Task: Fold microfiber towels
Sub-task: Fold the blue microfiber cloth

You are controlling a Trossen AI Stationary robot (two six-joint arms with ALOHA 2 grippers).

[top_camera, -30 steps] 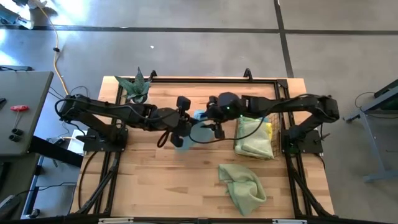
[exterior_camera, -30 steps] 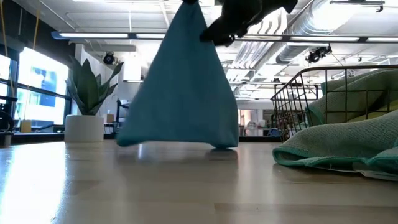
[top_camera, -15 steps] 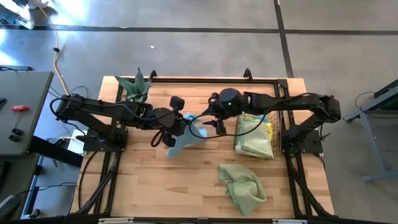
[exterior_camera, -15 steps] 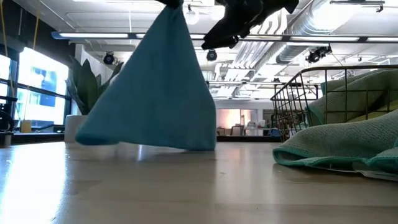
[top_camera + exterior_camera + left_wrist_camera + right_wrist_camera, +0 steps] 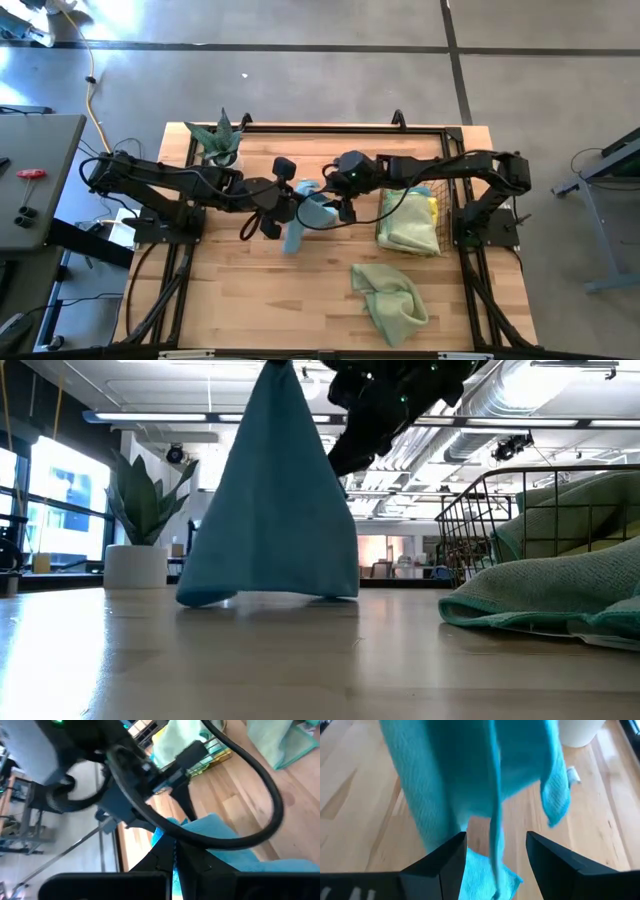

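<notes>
A light blue microfiber towel hangs in a cone from my left gripper, which is shut on its top over the middle of the table. The towel's lower edge touches the wood. My right gripper is open right beside the towel, a little lower than the left. One hanging edge of the cloth runs down between its fingers, and I see no touch. A green towel lies crumpled on the table near the front right. More green and yellow towels fill the wire basket. My left gripper pinches the blue towel's top point between its two shut fingers, which slant down from the table's left. I cannot tell how many layers it holds. The cloth hangs below the fingers, spreading out, with its bottom edge on the table.
A potted plant stands at the far left of the table. The wire basket stands at the right, close in front of my right arm. Bare wood lies in front of the hanging towel, toward the near edge.
My right gripper has come down and toward the table's left, closer to the hanging towel, staying open. The towel's lower part swung out toward the plant side and has swung back under my left gripper, which keeps its hold.
</notes>
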